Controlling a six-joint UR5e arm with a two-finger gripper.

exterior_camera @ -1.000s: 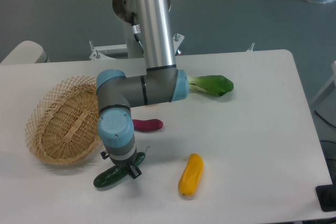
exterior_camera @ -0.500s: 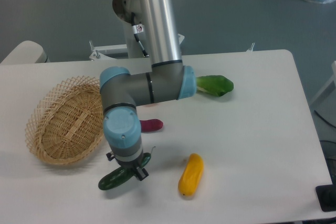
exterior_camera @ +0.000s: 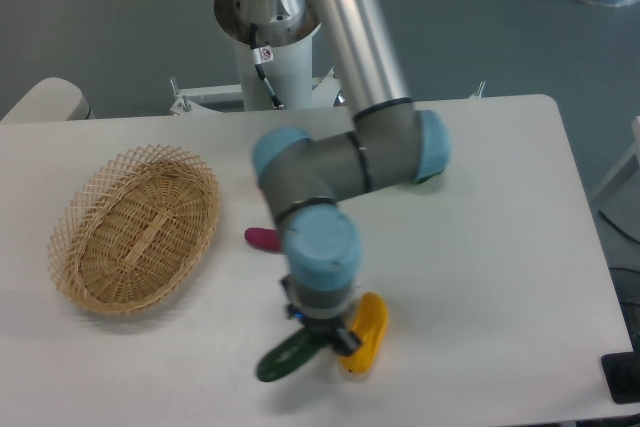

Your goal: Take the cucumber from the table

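The dark green cucumber [exterior_camera: 285, 358] hangs tilted in my gripper [exterior_camera: 322, 332], lifted off the white table [exterior_camera: 500, 247] near its front edge. The gripper is shut on the cucumber's upper end; the fingers are mostly hidden under the wrist. The cucumber's lower end points down-left. The gripper is close beside the yellow vegetable [exterior_camera: 370, 327].
A wicker basket [exterior_camera: 135, 227] sits at the left. A magenta vegetable [exterior_camera: 262, 238] lies partly behind the arm. The brighter green vegetable [exterior_camera: 430, 179] is almost hidden behind the elbow. The arm's forearm spans the table's middle.
The arm has swung right, carrying the cucumber from in front of the basket to beside the yellow vegetable. The elbow now covers the brighter green vegetable.
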